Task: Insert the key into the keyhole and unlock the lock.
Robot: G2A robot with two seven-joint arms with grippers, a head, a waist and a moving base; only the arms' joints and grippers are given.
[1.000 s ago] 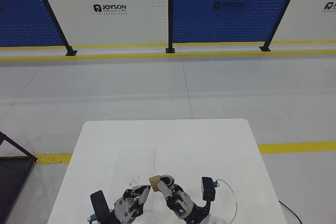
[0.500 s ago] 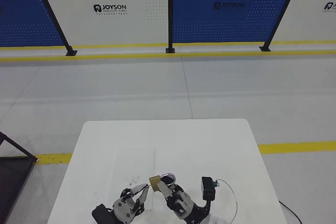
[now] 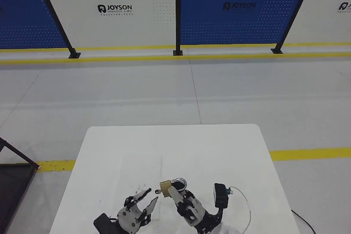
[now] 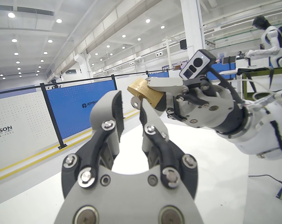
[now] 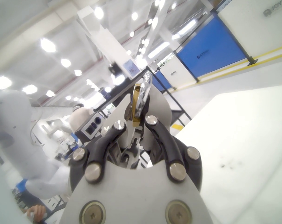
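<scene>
A brass padlock (image 3: 165, 188) with a silver shackle (image 3: 179, 182) is held above the white table (image 3: 222, 152) near its front edge; my right gripper (image 3: 171, 191) is shut on it. In the left wrist view the silver key (image 4: 135, 101) sticks out of the padlock's (image 4: 144, 92) end. My left gripper (image 4: 129, 102) is open, its fingers standing apart, one fingertip just beside the key's head. In the right wrist view the padlock (image 5: 134, 110) sits edge-on between the right gripper's fingers, with the shackle (image 5: 146, 85) alongside it.
A thin white cable (image 3: 244, 206) loops beside the right arm. A faint clear sheet (image 3: 141, 167) lies on the table ahead of the left gripper (image 3: 151, 196), with dark specks (image 3: 141, 188) near it. A black rack (image 3: 3, 155) stands off the table's left.
My left gripper's fingers have spread apart and let go of the key at the padlock. The right gripper has shifted slightly right with the padlock, whose shackle now stands out more.
</scene>
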